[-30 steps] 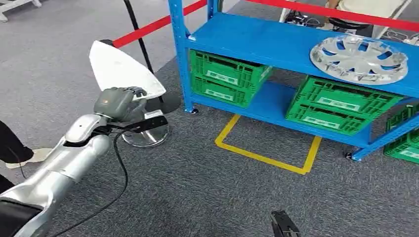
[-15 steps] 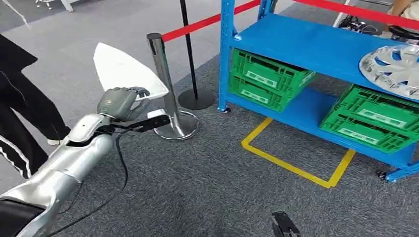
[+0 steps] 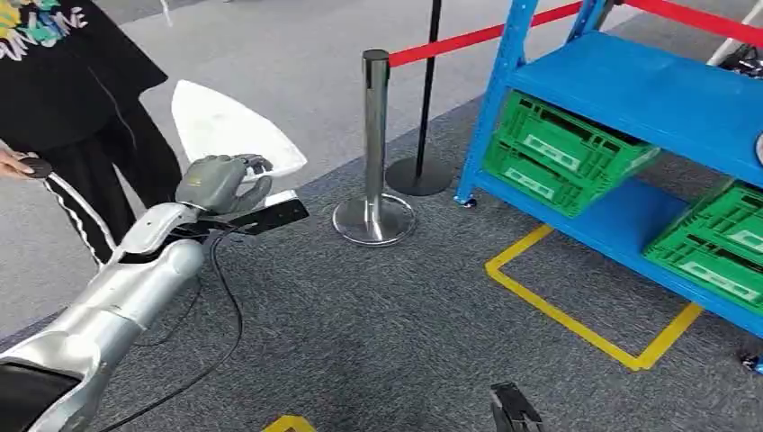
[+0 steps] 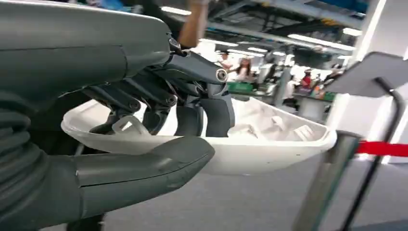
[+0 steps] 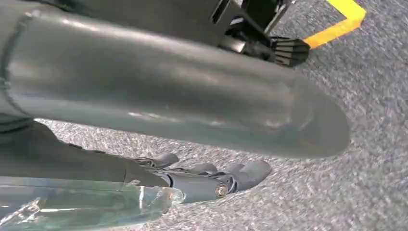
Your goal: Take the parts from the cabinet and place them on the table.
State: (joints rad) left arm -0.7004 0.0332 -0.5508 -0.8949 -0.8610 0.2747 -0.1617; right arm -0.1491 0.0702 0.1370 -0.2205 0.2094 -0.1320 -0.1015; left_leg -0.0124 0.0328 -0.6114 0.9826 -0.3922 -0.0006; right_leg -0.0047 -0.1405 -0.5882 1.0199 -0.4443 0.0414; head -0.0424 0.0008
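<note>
Right wrist view first, nearest the body: right robot hand [image 5: 211, 180] hanging low over grey carpet, thumb well apart from the dark fingers, carpet visible between, nothing held, so released. Next out, on the left arm in the head view: left robot hand [image 3: 220, 180] raised at about chest height and grasping a white part [image 3: 229, 130], a pointed shell-like moulding. Seen close in the left wrist view as fingers [image 4: 211, 113] hooked over the rim into the hollow, thumb pressed against the underside, white part lying roughly level and open side up. Beyond that, to the left, a person [image 3: 81, 90] in dark clothes standing close to the arm. Farther on, a chrome stanchion [image 3: 373, 135] with a red belt [image 3: 468, 38], then a yellow floor marking [image 3: 585, 324] on the carpet in front of the blue cabinet [image 3: 630, 90], green crates [image 3: 562, 148] on its lower shelf. Judged as the carry step: white part already off the cabinet and held well apart from it, placing not yet done. Calls next for walking to the worktop with the grasp firm and the shell level, giving person and stanchion room, then lowering onto the worktop before releasing.
</note>
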